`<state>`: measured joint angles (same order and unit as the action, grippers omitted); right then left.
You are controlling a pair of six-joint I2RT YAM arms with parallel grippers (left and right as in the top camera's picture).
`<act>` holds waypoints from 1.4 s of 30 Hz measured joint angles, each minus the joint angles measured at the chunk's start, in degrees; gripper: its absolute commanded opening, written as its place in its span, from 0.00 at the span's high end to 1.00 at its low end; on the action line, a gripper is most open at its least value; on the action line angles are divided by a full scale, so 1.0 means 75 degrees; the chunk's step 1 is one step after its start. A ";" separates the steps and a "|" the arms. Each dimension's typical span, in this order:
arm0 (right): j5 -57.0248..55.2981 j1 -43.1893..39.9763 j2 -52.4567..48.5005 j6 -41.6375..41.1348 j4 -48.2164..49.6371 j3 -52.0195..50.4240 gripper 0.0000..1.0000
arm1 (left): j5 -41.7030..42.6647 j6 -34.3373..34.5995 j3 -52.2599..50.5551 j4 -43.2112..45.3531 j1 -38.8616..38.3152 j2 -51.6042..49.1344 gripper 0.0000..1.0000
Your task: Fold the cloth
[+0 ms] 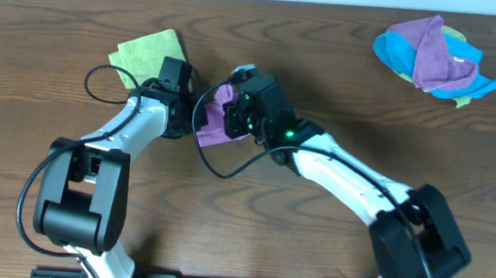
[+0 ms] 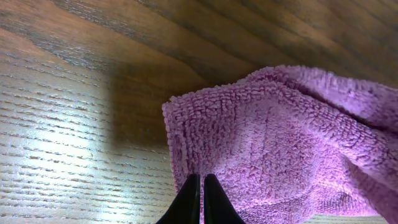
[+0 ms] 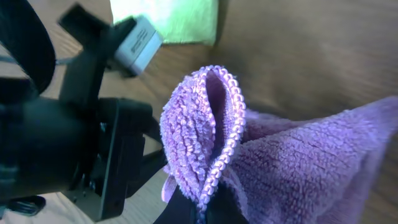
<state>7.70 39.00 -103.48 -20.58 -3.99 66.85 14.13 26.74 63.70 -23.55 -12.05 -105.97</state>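
The cloth point(image 1: 215, 127), purple, lies bunched near the middle of the table point(image 1: 346, 93), a little left of centre, between the two grippers. The left gripper point(image 2: 199, 188) has its fingers pressed together on the cloth's edge. The right gripper point(image 3: 200, 208) pinches a raised fold of it, stitched hem upward. Beyond, toward the far edge on the left, a green cloth point(image 1: 147, 50) lies flat. A pile point(image 1: 433, 54) of blue, purple and yellow-green cloths sits by the far right corner.

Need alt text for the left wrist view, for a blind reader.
A rumpled purple terry cloth fills the frame's right side over a brown wood-grain table. The left gripper, dark fingers almost together, pinches its near edge at bottom centre.
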 measured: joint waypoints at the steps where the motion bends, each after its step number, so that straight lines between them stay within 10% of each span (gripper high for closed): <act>1: 0.0006 0.0029 -0.0067 0.0000 -0.0003 0.0038 0.99 | -0.0003 0.0000 0.0000 0.0003 0.0000 0.0000 0.94; 37: 0.0402 0.0425 -0.1754 0.0000 0.0085 0.1055 0.98 | -0.0597 -0.0178 0.0000 -0.0994 0.1014 0.1953 0.95; 42: 0.0434 0.0548 -0.1856 0.0023 0.0050 0.1087 0.62 | -0.0597 -0.0181 0.0000 -0.1061 0.1215 0.1996 0.94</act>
<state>10.96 43.11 -117.40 -20.40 -3.62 75.00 9.65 25.39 63.70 -31.51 -2.94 -91.00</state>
